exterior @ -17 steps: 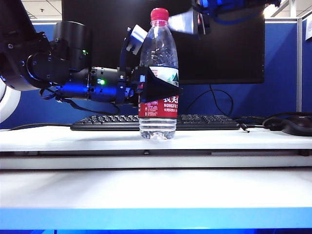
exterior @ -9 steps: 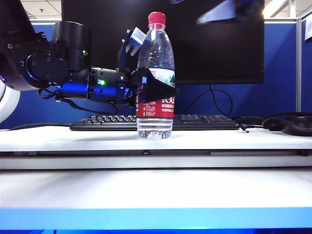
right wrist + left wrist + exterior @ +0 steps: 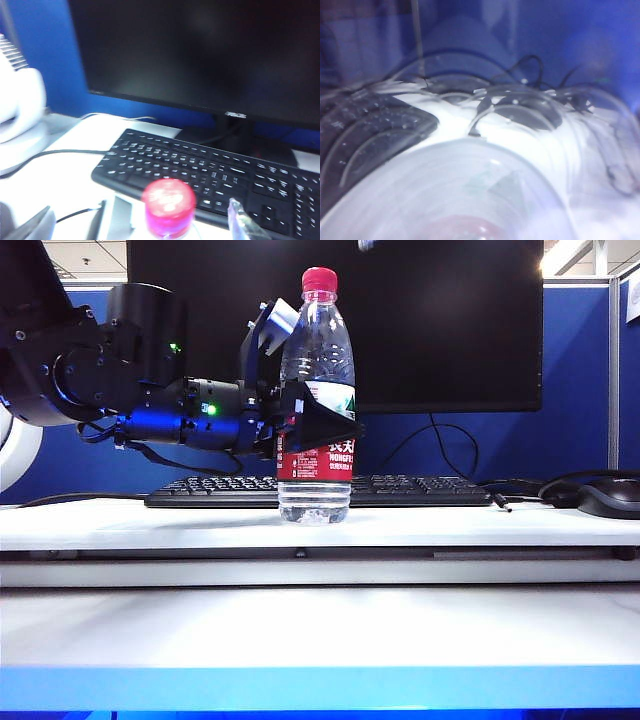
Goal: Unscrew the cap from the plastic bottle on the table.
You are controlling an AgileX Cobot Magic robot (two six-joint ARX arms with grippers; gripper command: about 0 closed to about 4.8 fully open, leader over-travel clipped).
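Exterior view shows left gripper [image 3: 305,420] clamped on the plastic bottle [image 3: 316,475], cap [image 3: 320,280] on; right gripper's jaws stand apart above.

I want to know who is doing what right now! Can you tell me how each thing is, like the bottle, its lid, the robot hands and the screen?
plastic bottle: upright on the table, held at its middle.
cap: on the bottle, nothing touching it.
left hand: shut on the bottle's middle from the side.
right hand: open, above the cap, apart from it.
monitor: dark, off.
keyboard: flat on the table behind the bottle.
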